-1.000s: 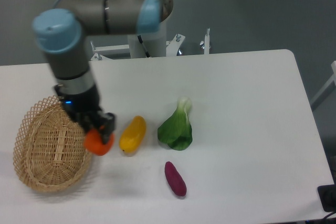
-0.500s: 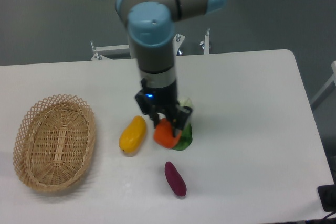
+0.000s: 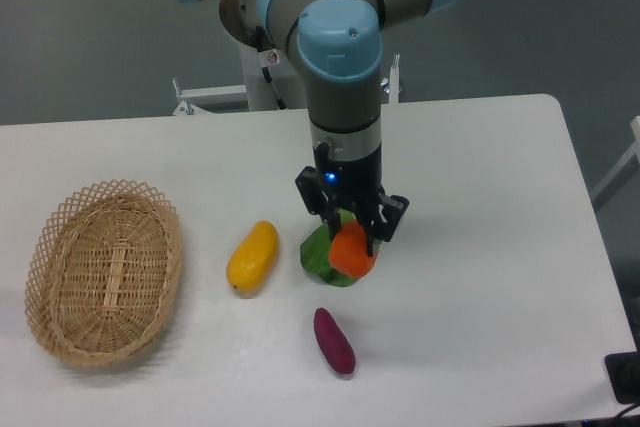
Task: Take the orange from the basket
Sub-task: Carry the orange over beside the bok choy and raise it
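The orange (image 3: 353,250) is a small, round, bright orange-red fruit, held between the dark fingers (image 3: 378,231) above the counter (image 3: 480,247), well to the right of the basket (image 3: 103,285). The basket is an oval of light tan wicker with an open lattice rim, lying flat near the counter's left edge with nothing inside it.
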Action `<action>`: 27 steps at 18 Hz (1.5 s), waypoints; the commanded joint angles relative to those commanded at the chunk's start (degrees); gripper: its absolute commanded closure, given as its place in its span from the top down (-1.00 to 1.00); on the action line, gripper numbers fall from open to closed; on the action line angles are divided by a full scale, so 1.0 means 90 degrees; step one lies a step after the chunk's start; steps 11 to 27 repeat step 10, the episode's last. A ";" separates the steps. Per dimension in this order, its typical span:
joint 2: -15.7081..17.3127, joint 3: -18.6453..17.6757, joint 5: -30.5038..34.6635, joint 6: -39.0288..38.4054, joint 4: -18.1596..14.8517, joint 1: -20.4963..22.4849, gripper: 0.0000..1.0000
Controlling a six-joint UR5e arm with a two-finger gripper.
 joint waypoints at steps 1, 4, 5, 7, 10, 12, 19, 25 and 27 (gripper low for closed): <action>0.0000 -0.0010 0.0000 0.0000 0.0000 0.0010 -0.11; 0.0000 -0.0058 0.0000 0.0000 0.0000 0.0010 -0.11; 0.0000 -0.0068 0.0000 0.0000 0.0000 0.0010 -0.11; 0.0000 -0.0059 0.0000 -0.0010 0.0000 0.0019 -0.11; 0.0059 -0.0049 -0.0010 0.0000 0.0000 0.0039 -0.11; 0.0059 -0.0049 -0.0010 0.0000 0.0000 0.0039 -0.11; 0.0059 -0.0049 -0.0010 0.0000 0.0000 0.0039 -0.11; 0.0059 -0.0049 -0.0010 0.0000 0.0000 0.0039 -0.11; 0.0059 -0.0049 -0.0010 0.0000 0.0000 0.0039 -0.11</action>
